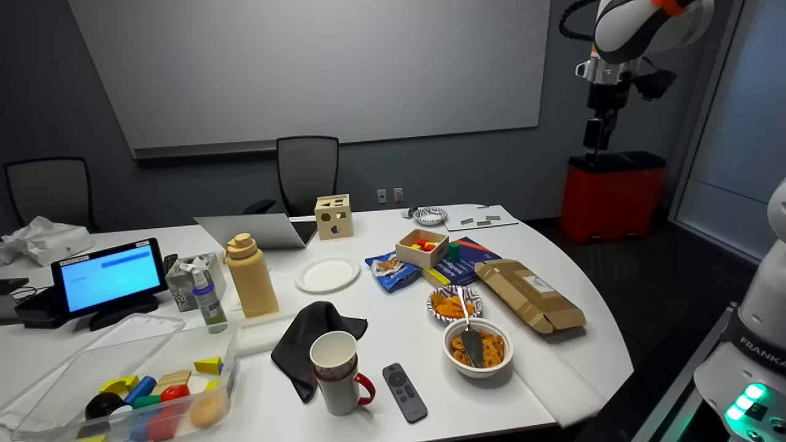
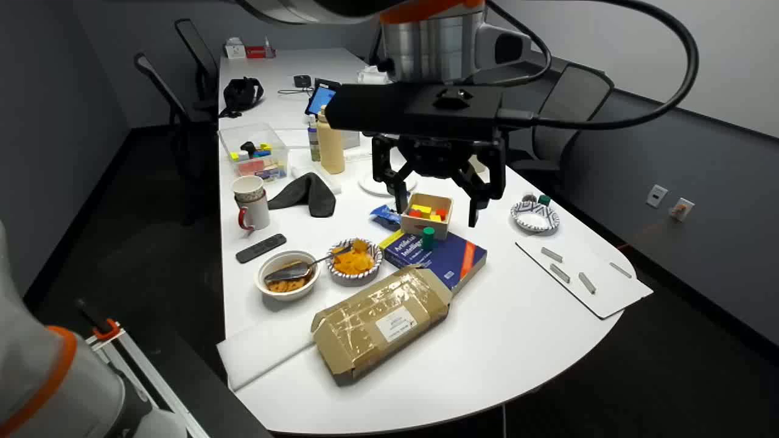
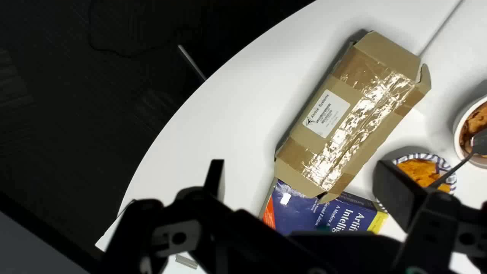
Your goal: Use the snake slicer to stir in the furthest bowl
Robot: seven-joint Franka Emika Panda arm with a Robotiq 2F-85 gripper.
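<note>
A slicer with a dark blade [image 1: 472, 347] lies in a white bowl [image 1: 479, 371] of brown snacks. In an exterior view its blade [image 2: 288, 272] is tilted and its handle reaches over a patterned bowl [image 2: 353, 280] of orange chips. Its handle also shows in the wrist view [image 3: 452, 173], at the right edge. Another patterned bowl [image 2: 535, 218], apparently empty, stands apart near the far table edge. My gripper [image 2: 439, 212] is open and empty, high above the table; its fingers frame the book area in the wrist view [image 3: 300, 179]. It touches none of the bowls.
A taped cardboard box [image 2: 386, 325] lies beside the bowls, against a blue book [image 2: 453, 267]. A wooden box [image 1: 422, 252] of blocks and a green cylinder [image 2: 428, 238] stand at the book. A mug [image 1: 338, 393], remote [image 1: 405, 393] and black cloth [image 1: 313, 337] lie near the white bowl.
</note>
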